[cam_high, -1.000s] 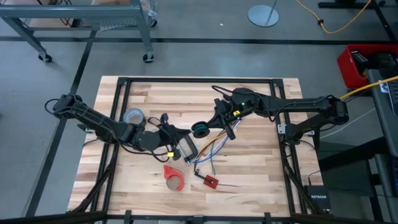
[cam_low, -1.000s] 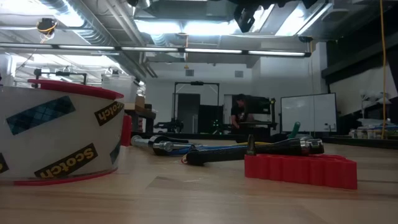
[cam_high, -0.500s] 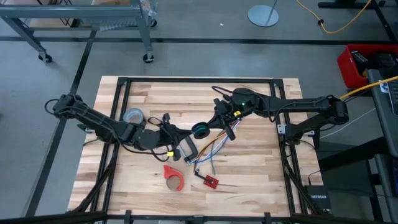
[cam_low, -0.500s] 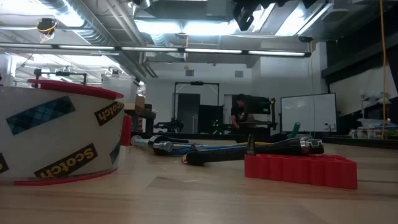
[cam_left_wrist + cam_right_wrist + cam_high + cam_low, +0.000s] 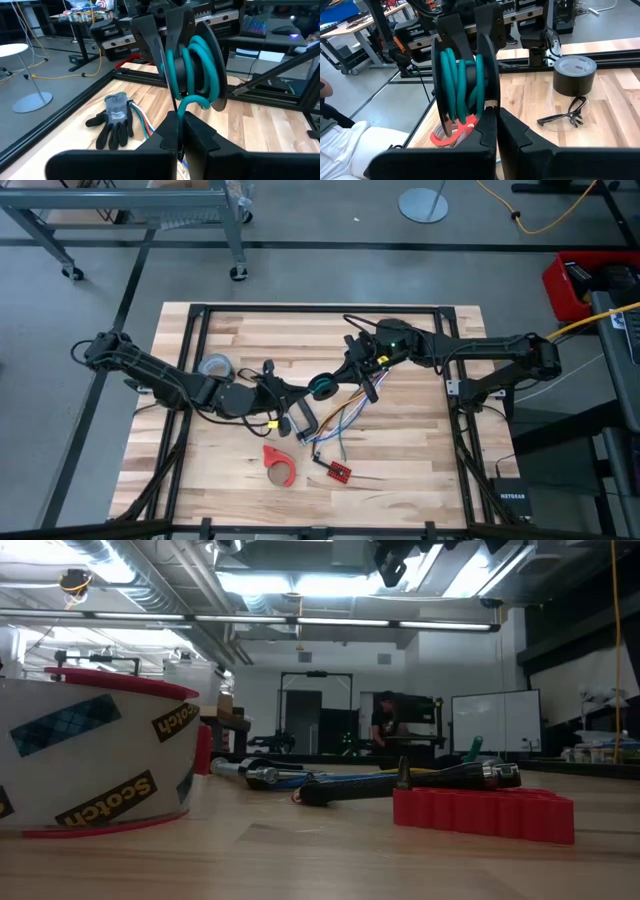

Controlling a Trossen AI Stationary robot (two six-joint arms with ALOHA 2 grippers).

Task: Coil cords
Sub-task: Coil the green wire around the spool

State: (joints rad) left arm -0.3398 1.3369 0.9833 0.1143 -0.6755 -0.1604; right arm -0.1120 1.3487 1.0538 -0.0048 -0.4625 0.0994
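While both arms are meeting mid-table | left gripper (image 5: pixel 292 392) and right gripper (image 5: pixel 345 376) are each clamping green cord coil (image 5: pixel 321 387) from opposite sides | coil is hanging between them, off table (image 5: pixel 420 450)

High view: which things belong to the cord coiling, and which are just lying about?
Job: cord coil, left gripper, right gripper, both gripping it.
Lying about: grey tape roll, red tape dispenser, wire bundle, red board, glove, glasses.
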